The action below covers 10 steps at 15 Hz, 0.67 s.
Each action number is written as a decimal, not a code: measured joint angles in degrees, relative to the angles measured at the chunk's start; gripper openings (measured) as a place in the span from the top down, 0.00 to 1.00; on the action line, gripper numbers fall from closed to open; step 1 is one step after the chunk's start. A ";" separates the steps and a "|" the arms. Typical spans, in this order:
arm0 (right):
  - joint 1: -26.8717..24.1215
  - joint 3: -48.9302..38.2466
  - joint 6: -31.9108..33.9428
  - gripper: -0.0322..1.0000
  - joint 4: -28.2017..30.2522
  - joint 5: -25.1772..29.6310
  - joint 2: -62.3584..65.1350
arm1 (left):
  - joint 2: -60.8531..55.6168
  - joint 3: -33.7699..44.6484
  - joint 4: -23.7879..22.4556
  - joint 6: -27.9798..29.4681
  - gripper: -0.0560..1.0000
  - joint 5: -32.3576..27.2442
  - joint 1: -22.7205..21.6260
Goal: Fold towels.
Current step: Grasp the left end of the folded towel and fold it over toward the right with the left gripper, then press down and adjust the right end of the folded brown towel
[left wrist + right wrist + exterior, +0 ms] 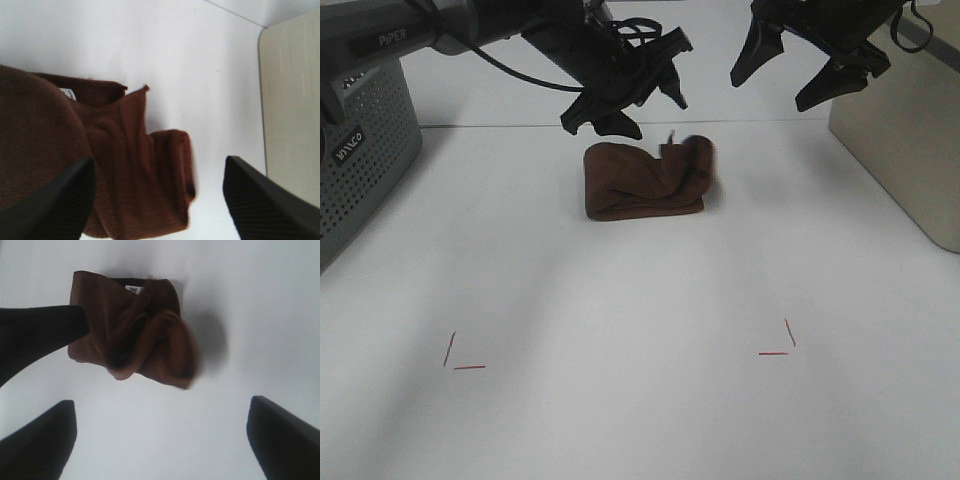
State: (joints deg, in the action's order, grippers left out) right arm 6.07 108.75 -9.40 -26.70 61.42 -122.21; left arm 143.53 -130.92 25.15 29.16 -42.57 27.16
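While both sets of jaws hung spread and empty, the towel (645, 180) sat bunched far-middle on the counter (620, 410) (lumpy fold). Seemed half-folded; next it probably needed that loose flap pinched flat.

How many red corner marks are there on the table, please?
2. One red corner mark lies near the front left of the table, the other near the front right. Farther ones, if any, may be hidden by the towel.

The brown towel (645, 182) lies on the white table, folded into a lumpy, bunched pile. One side puffs up in a rumpled hump. A small white tag (133, 289) shows at its edge.
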 joint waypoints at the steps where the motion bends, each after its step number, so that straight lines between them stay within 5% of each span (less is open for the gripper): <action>1: 0.00 0.00 0.00 0.13 0.00 0.06 0.06 | -0.17 0.00 0.34 0.00 0.26 0.46 0.11; 5: 0.52 0.00 -2.18 0.13 -4.81 -0.06 0.00 | -3.38 0.00 -3.04 -4.76 0.24 -1.32 -2.41; 10: 7.68 0.00 -17.82 0.13 -28.25 -0.92 -8.59 | -7.73 0.00 -11.23 -6.42 0.24 -9.63 -10.20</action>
State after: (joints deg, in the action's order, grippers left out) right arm 13.75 108.75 -27.22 -54.95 60.50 -130.81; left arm 135.79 -130.92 13.92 22.75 -52.20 16.96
